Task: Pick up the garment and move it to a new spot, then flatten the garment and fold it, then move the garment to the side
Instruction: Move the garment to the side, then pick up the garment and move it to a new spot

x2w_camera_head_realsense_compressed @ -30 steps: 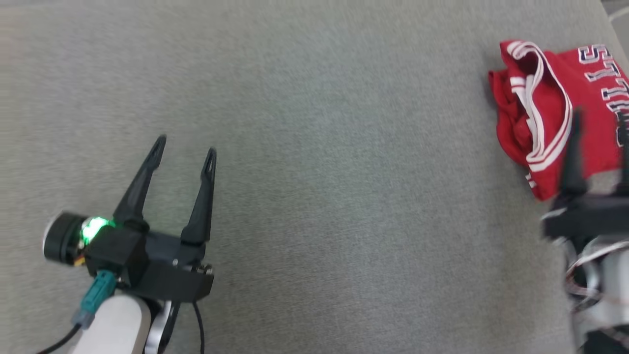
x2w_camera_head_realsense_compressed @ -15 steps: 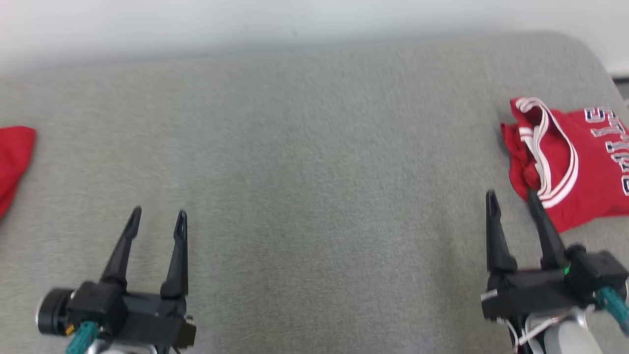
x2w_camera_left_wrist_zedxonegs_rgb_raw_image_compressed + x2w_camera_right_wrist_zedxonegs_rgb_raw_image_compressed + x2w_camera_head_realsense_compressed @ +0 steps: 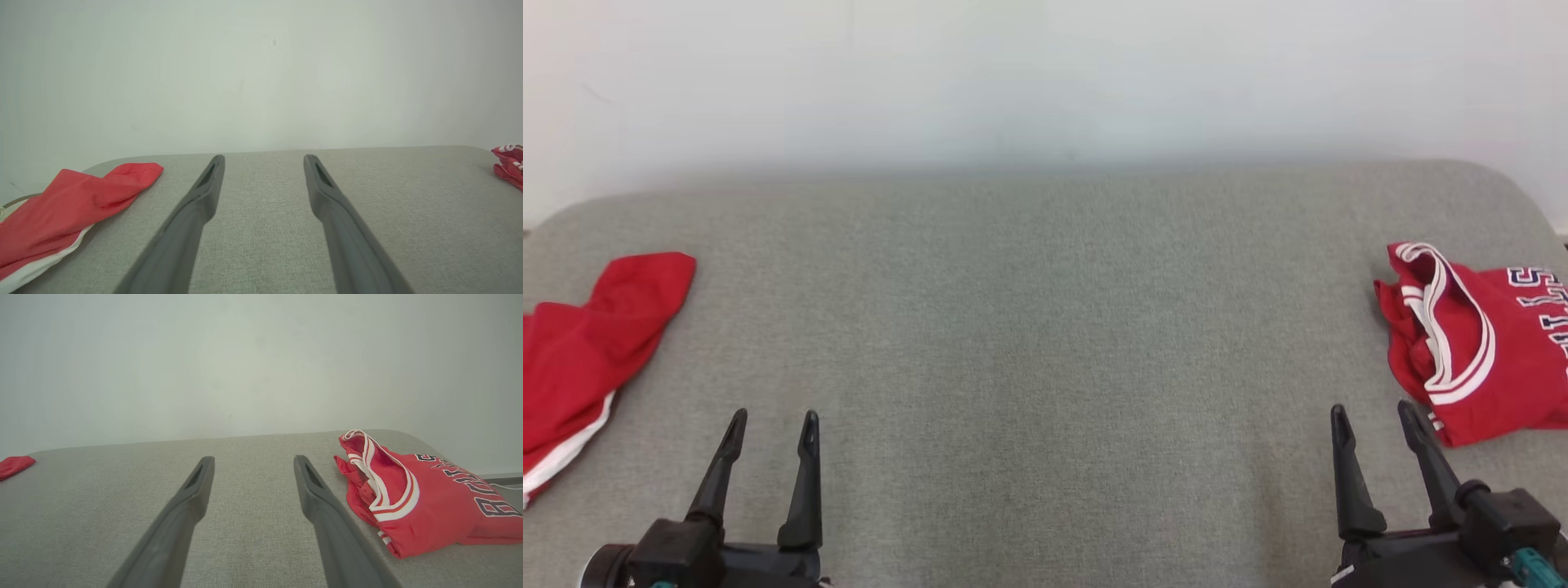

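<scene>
A red garment [image 3: 580,359] with a white stripe lies crumpled at the left edge of the grey surface, and it also appears in the left wrist view [image 3: 69,204]. A folded red jersey [image 3: 1478,343] with white trim and dark lettering lies at the far right, and the right wrist view shows it close by [image 3: 421,498]. My left gripper [image 3: 773,418] is open and empty at the lower left, to the right of the crumpled garment [image 3: 264,157]. My right gripper [image 3: 1372,408] is open and empty at the lower right, just left of the jersey [image 3: 254,458].
The grey padded surface [image 3: 1045,343] stretches wide between the two garments. A pale wall [image 3: 1045,82] rises behind its far edge. The surface's rounded corners [image 3: 1503,175] show at the back left and back right.
The head view has swung up and left, bringing in the wall and the left garment. Both grippers now sit lower in the view. The right gripper is off the jersey.
</scene>
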### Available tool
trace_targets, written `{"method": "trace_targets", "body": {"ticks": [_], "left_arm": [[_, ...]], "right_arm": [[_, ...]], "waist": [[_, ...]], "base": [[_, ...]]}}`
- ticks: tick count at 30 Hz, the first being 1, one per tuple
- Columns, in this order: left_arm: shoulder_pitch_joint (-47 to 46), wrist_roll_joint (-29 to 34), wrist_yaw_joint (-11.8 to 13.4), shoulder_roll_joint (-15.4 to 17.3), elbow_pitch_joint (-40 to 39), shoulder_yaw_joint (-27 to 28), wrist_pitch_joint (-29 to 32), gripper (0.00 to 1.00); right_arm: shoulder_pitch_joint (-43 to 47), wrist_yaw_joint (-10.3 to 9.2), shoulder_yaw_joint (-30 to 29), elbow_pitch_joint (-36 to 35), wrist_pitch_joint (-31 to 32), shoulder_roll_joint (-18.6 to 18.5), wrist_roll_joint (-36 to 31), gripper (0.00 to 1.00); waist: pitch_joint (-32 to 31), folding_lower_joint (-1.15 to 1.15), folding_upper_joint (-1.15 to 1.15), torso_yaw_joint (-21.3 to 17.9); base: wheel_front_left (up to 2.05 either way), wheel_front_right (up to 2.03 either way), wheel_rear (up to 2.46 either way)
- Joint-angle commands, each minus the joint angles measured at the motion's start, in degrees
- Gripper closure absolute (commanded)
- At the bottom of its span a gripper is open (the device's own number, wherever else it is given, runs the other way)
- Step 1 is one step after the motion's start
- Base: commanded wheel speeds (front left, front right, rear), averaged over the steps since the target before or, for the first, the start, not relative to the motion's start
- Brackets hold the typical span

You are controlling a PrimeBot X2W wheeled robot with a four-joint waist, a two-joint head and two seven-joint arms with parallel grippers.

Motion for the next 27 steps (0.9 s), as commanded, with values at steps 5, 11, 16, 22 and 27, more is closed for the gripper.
{"method": "trace_targets", "body": {"ticks": [5, 11, 16, 22, 27], "left_arm": [[1.86, -0.49, 0.51, 0.84, 0.92, 0.31, 0.15, 0.0], [2.32, -0.24, 1.01, 1.28, 1.08, 0.17, 0.83, 0.0], [2.69, -0.74, 1.38, 1.47, 0.87, 0.33, 0.9, 0.0], [2.35, -1.0, 1.37, 1.52, 1.01, 0.29, 0.8, 0.0], [2.73, -1.02, 1.46, 1.34, 1.07, 0.18, 0.62, 0.0]], "right_arm": [[2.81, -0.09, 0.86, -2.36, 1.74, -0.04, -1.43, 0.0], [4.37, -0.09, 1.51, -4.04, 3.25, -0.08, -2.01, 0.0], [4.95, -0.09, 2.04, -4.86, 3.52, -0.34, -2.01, 0.0], [5.21, -0.09, 2.12, -5.23, 3.68, -0.25, -1.33, 0.0], [5.26, -0.09, 2.02, -5.3, 3.68, 0.0, -0.97, 0.0]], "waist": [[-2.62, 0.01, 0.01, 1.13], [-3.02, 0.01, 0.01, 1.24], [-3.21, 0.01, 0.01, 1.28], [-3.2, 0.01, 0.01, 1.45], [-3.17, 0.01, 0.01, 1.48]], "base": [[0.0, 0.0, 0.0], [0.0, 0.0, 0.0], [0.0, 0.0, 0.0], [0.0, 0.0, 0.0], [0.0, 0.0, 0.0]]}}
